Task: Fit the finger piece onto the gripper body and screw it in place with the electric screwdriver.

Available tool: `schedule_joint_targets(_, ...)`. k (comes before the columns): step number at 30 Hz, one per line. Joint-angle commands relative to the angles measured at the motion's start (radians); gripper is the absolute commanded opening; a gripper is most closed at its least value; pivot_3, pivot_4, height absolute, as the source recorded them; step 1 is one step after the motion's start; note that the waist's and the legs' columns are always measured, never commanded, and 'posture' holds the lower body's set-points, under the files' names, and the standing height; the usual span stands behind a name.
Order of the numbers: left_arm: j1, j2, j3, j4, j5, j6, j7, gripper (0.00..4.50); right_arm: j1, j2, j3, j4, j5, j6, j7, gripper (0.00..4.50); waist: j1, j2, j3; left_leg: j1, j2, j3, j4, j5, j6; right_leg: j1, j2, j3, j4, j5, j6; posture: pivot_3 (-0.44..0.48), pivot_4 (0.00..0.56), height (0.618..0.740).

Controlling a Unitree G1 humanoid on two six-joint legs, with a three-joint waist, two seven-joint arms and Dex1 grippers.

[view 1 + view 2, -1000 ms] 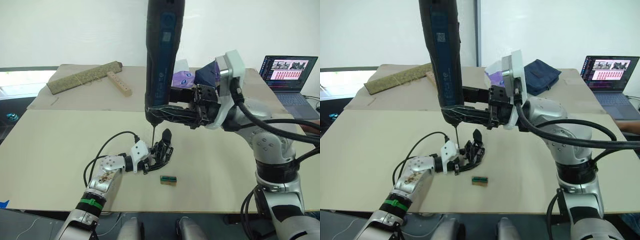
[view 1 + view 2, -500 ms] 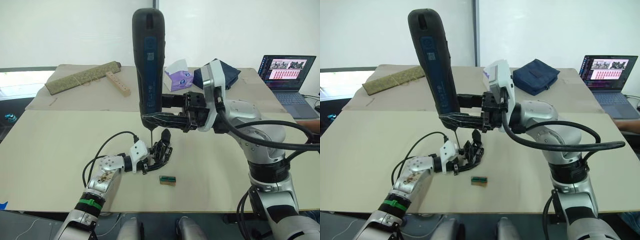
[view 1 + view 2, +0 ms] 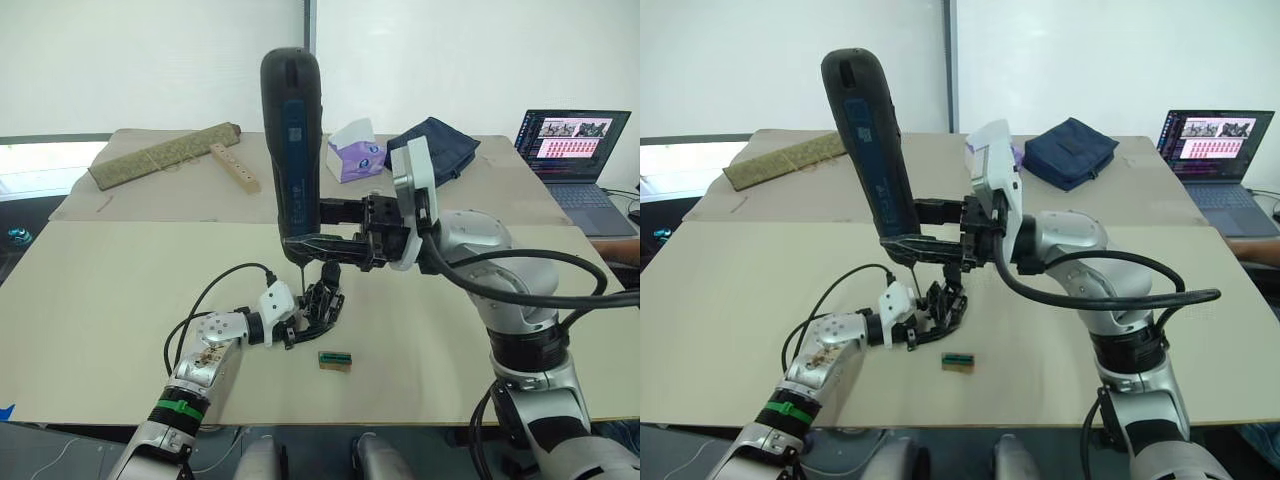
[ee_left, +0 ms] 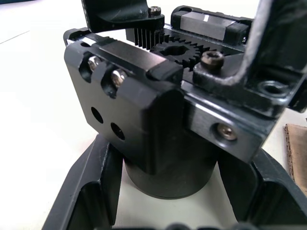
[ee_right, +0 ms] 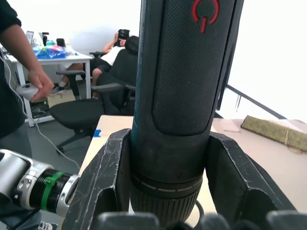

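Nearest on the bench [image 3: 120, 300] lies a small green-and-tan block [image 3: 336, 360], flat and apart from everything else, just in front of the gripper body [image 3: 322, 303]. The gripper body stands on its round base a little behind the block, with its pointed black finger upright. The left gripper [image 3: 297, 322] reaches in from the robot's left and is clenched on the gripper body; in the left wrist view its two black fingers [image 4: 91, 191] hug either side of the round base [image 4: 168, 177], under a block showing screws and a small gear. Whether the finger piece is already seated cannot be told.

Above and just behind the gripper body, the right gripper [image 3: 322, 225] grasps the electric screwdriver [image 3: 294, 145] near its lower end, holding it close to upright with the rounded end up. Its thin metal bit [image 3: 299, 273] points down beside the upright finger; contact cannot be judged. The right wrist view shows the fingers [image 5: 108, 177] pressed against both sides of the barrel [image 5: 184, 86].

Farther back sit a tissue box [image 3: 355, 163], a dark blue pouch [image 3: 1072, 152], a wooden block with holes [image 3: 238, 166], and a long greenish roll [image 3: 165, 154]. A laptop [image 3: 570, 140] stands open at the far right.
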Motion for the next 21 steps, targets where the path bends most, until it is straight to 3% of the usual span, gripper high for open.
schedule_joint_targets(1,0.027,0.012,-0.025,0.022,0.023,0.039,-0.003,2.32,-0.004,0.014,-0.009,-0.022,-0.009,-0.053,0.008,1.82,0.000,0.000,0.000,0.000,0.000,0.000,0.000,0.000,0.000,0.000,0.000,0.000,0.000,0.000,0.000,0.000,0.150,0.740)
schedule_joint_targets(21,0.034,0.015,-0.026,0.021,0.023,0.045,-0.005,2.32,0.027,0.017,0.005,-0.015,-0.055,-0.068,0.035,1.82,0.000,0.000,0.000,0.000,0.000,0.000,0.000,0.000,0.000,0.000,0.000,0.000,0.000,0.000,0.000,0.000,0.150,0.740)
